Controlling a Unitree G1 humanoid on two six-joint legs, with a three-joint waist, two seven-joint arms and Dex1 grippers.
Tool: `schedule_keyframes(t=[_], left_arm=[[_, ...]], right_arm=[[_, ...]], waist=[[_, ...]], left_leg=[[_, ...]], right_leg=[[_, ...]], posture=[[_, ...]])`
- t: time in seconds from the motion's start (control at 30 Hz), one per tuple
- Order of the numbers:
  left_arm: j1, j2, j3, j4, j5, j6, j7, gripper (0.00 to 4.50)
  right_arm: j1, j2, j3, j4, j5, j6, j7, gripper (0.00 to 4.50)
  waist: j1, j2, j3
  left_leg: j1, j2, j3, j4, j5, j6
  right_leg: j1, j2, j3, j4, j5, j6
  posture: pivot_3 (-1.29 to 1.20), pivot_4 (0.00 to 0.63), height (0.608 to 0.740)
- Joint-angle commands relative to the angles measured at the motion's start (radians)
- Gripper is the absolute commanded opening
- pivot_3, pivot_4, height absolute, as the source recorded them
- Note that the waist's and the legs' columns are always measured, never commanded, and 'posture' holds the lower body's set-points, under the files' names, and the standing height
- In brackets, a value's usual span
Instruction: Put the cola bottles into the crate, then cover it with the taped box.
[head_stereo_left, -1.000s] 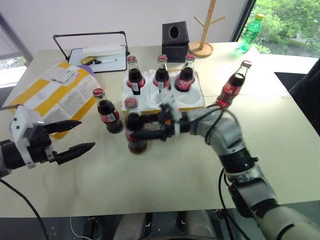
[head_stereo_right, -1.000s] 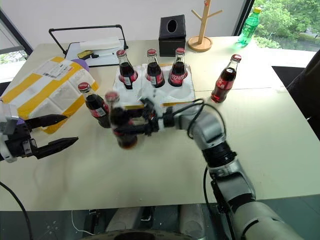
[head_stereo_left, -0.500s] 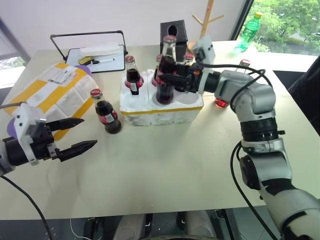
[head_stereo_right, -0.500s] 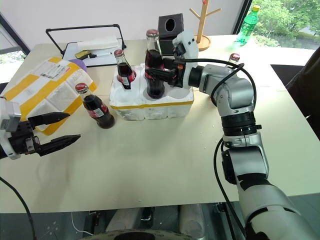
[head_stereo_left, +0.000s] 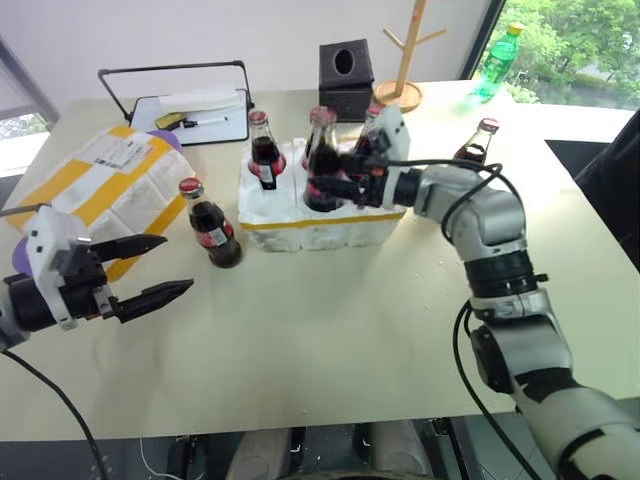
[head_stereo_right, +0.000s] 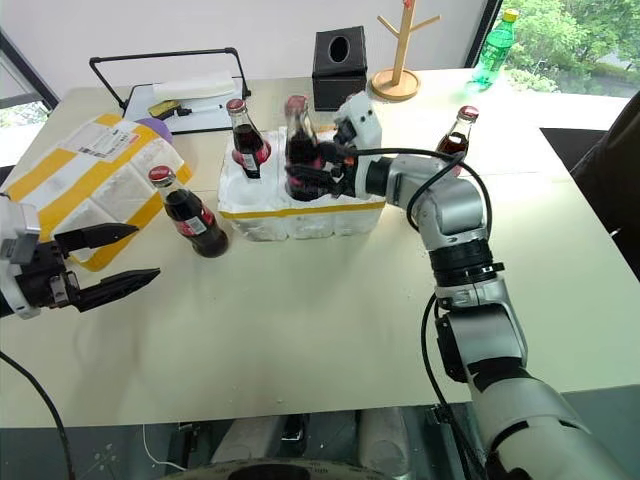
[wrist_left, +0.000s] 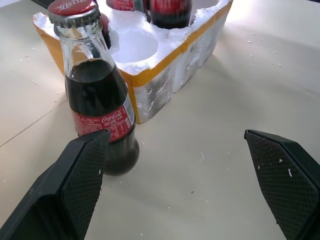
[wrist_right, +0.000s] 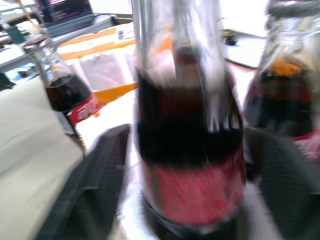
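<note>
The white crate (head_stereo_left: 322, 222) with a yellow band stands mid-table, and several cola bottles are upright in its wells. My right gripper (head_stereo_left: 326, 188) is open, one finger on each side of a bottle (wrist_right: 190, 150) that sits in a front well. One loose cola bottle (head_stereo_left: 210, 224) stands on the table left of the crate. Another (head_stereo_left: 473, 152) stands to the crate's right. My left gripper (head_stereo_left: 178, 264) hangs open and empty near the front left, facing the loose bottle (wrist_left: 97, 100). The taped box (head_stereo_left: 98, 190) with yellow stripes lies at the far left.
Behind the crate are a black tissue box (head_stereo_left: 347, 68), a wooden peg stand (head_stereo_left: 405, 62) and a green plastic bottle (head_stereo_left: 497, 66). A white tray with a black wire handle (head_stereo_left: 195, 104) sits at the back left. Bare tabletop (head_stereo_left: 330, 330) stretches in front of the crate.
My right arm carried a bottle from the table in front of the crate up over it and down into a well, then its fingers spread apart. The left gripper has stayed put.
</note>
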Motion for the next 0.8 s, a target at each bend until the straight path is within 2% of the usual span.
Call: schedule_keyframes(t=[0.03, 0.17, 0.33, 0.53, 0.63, 0.8], left_arm=[[0.004, -0.005, 0.028, -0.004, 0.003, -0.019, 0.002, 4.5], [0.016, -0.009, 0.045, -0.009, -0.002, -0.015, 0.008, 4.5], [0.073, -0.016, 0.127, -0.012, 0.002, -0.007, 0.017, 4.5], [0.128, -0.021, 0.201, -0.003, 0.006, -0.011, 0.022, 4.5], [0.144, -0.022, 0.231, 0.002, 0.008, -0.009, 0.03, 4.5], [0.155, -0.017, 0.262, 0.018, 0.014, -0.011, 0.034, 4.5]], right_arm=[[0.01, 0.009, 0.034, -0.052, -0.023, -0.039, 0.007, 4.45], [0.013, -0.003, 0.056, -0.055, -0.045, -0.065, 0.031, 4.45], [-0.046, -0.042, -0.032, -0.157, 0.12, -0.003, 0.175, 4.45], [-0.05, -0.054, -0.02, -0.266, 0.217, 0.109, 0.214, 4.45], [-0.031, -0.001, 0.045, -0.273, 0.19, 0.108, 0.182, 4.45], [-0.019, 0.138, 0.21, -0.179, 0.038, 0.048, 0.057, 4.45]], waist=[[0.0, 0.0, 0.0], [0.0, 0.0, 0.0], [-0.002, 0.0, 0.0], [0.001, 0.0, 0.0], [0.001, -0.001, 0.0], [-0.001, -0.001, 0.0]], left_leg=[[0.0, 0.0, 0.0, 0.0, 0.0, 0.0], [0.0, 0.0, 0.0, 0.0, -0.001, 0.001], [0.0, 0.0, 0.0, 0.0, 0.0, 0.0], [0.002, 0.001, 0.0, 0.0, -0.003, 0.004], [0.003, 0.001, 0.0, 0.0, -0.003, 0.004], [0.003, 0.001, 0.0, 0.0, -0.003, 0.004]], right_leg=[[0.0, 0.001, 0.0, 0.0, 0.0, 0.0], [0.0, 0.001, 0.0, 0.0, 0.0, 0.0], [0.0, 0.001, 0.0, 0.0, 0.0, 0.0], [0.0, 0.001, 0.0, 0.0, 0.0, 0.0], [-0.002, 0.0, 0.0, 0.0, 0.0, 0.0], [-0.003, 0.0, 0.0, 0.0, 0.0, 0.0]], posture=[[0.0, 0.15, 0.736], [0.0, 0.15, 0.736], [0.0, 0.15, 0.736], [0.0, 0.15, 0.736], [0.0, 0.15, 0.736], [0.0, 0.15, 0.736]])
